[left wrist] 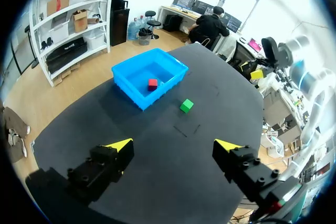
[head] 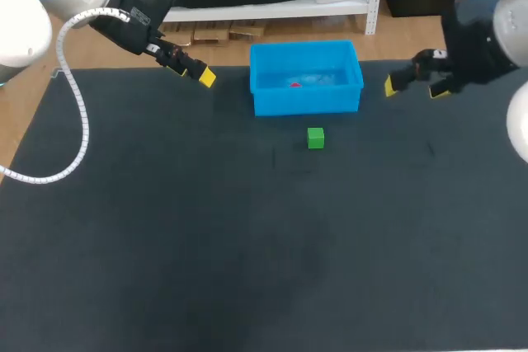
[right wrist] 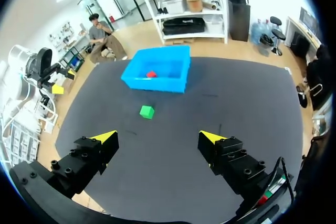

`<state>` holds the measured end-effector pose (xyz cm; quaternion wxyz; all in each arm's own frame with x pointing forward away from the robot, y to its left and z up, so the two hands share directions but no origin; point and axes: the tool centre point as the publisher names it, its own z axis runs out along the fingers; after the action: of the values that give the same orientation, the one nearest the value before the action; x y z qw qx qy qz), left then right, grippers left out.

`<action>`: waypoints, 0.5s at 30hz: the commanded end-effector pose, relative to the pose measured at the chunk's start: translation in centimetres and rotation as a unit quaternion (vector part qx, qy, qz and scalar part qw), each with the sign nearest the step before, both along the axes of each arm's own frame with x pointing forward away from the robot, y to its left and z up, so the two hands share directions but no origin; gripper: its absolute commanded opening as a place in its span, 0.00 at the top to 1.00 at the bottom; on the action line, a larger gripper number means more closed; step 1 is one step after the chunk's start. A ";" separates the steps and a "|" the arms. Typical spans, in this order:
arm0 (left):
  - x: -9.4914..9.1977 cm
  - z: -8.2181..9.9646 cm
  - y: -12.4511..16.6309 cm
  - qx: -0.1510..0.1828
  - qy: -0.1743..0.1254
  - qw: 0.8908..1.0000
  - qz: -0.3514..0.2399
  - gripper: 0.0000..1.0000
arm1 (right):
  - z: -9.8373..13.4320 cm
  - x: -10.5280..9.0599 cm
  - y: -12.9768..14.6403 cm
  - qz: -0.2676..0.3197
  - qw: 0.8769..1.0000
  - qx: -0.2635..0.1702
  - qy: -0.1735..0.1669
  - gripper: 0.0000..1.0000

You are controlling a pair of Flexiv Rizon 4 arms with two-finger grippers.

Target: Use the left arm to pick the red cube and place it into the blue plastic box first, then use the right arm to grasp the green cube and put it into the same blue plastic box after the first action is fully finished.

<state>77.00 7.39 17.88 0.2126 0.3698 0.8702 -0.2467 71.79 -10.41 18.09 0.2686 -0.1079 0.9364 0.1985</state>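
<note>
Currently the red cube [head: 294,83] lies inside the blue plastic box [head: 305,105], on its floor; the left wrist view shows it close to the box's near wall. The box sits toward the far edge of the dark table [head: 165,245].

Green cube [head: 315,138]: on the table just in front of the box's near wall, close to it but not touching, and untouched by either arm.

Left gripper [head: 195,73]: held above the table to the left of the box, well apart from it. Its own wrist view shows the yellow-tipped fingers [left wrist: 119,145] spread wide with nothing between them, and box and both cubes well ahead.

Right gripper [head: 414,88]: held to the right of the box, level with its right wall, apart from it. Fingers [right wrist: 106,138] are spread wide and hold nothing; the green cube [right wrist: 147,111] lies ahead of them, with the box [right wrist: 157,84] beyond it.
</note>
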 end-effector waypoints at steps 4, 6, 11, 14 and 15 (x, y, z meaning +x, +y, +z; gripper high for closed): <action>-0.1 0.0 0.1 -0.001 -0.002 1.000 0.000 0.00 | 0.6 0.8 0.0 -0.005 0.999 -0.049 0.016 0.00; -0.1 0.0 0.1 -0.001 -0.002 1.000 0.000 0.00 | 0.6 1.1 -0.4 0.001 0.998 -0.053 0.018 0.00; -0.1 0.0 0.1 -0.001 -0.002 1.000 0.000 0.00 | 0.5 1.7 -1.3 0.004 0.998 -0.050 0.030 0.00; -0.1 0.0 0.1 -0.001 -0.002 1.000 0.000 0.00 | 0.4 2.0 -1.6 0.007 0.998 -0.045 0.034 0.00; -0.1 0.0 0.1 -0.001 -0.002 1.000 0.000 0.00 | 0.3 2.0 -1.7 0.010 0.998 -0.045 0.034 0.00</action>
<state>77.00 7.39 17.88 0.2126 0.3698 0.8702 -0.2466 73.31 -11.89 18.45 0.2360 -0.1174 0.9522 0.1541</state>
